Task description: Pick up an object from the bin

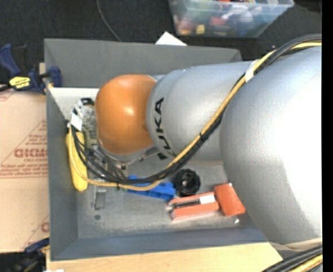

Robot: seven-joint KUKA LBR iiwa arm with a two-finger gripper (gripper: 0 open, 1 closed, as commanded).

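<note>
Your hand (100,198) hangs low in the bin (144,55); you cannot tell whether it is wide or narrow. The banana (75,162) lies just beside it, the blue piece (158,190) opposite. Closing here may catch only floor, or jam the banana against the wall.

This looks like a robotics lab set up for a test rather than a home or a shop. A large silver industrial arm (257,123) with an orange cover (121,115) and a cable (223,109) strapped along its casing reaches from the right into a plain grey metal bin (144,58). The bin stands on pale wood and cardboard. On the far side, a clear plastic tub (229,7) holds a stock of small colourful pieces, and a loose black lead (107,16) trails beside it.
</note>
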